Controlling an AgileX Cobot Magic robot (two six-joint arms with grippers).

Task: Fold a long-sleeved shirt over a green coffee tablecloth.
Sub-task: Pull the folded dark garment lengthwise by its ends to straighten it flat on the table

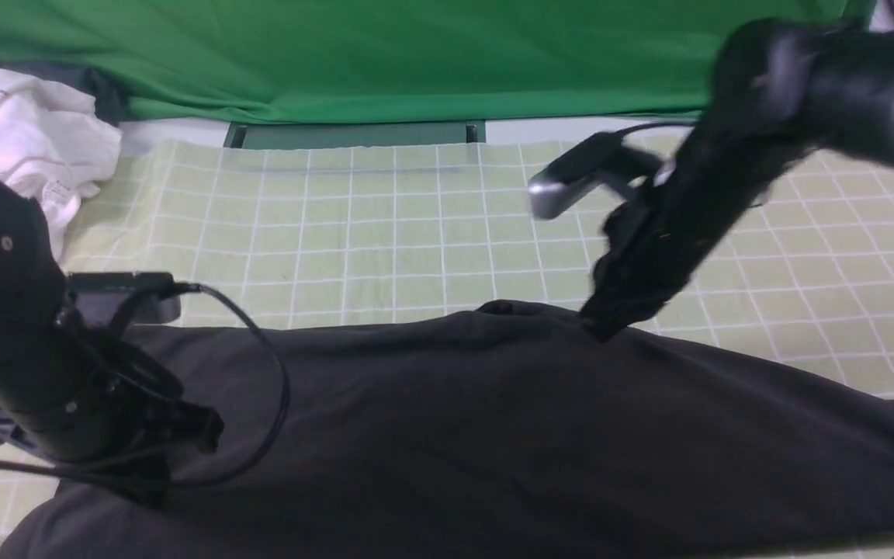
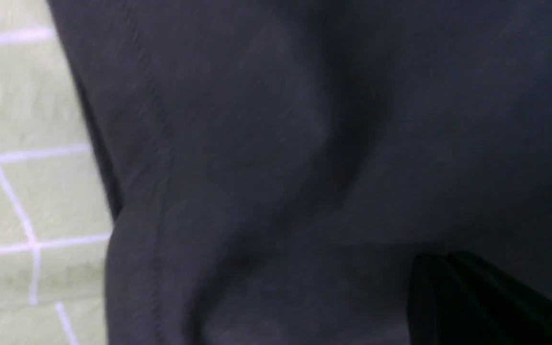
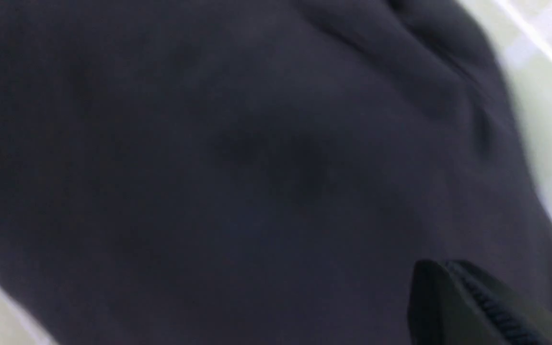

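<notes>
The long-sleeved shirt is black and lies as a wide band across the near part of the green coffee tablecloth, a pale cloth with white grid lines. My left gripper is above the shirt's left part, mostly hidden behind its own arm. In the left wrist view this gripper has its jaws together, empty above the shirt. My right gripper moves above the shirt's far edge near the middle. In the right wrist view it is shut, tips above the fabric.
A crumpled white garment lies at the far left. Plain deep-green fabric hangs along the back. A black cable loops from my left wrist over the shirt. The tablecloth stretches bare beyond the shirt's far edge.
</notes>
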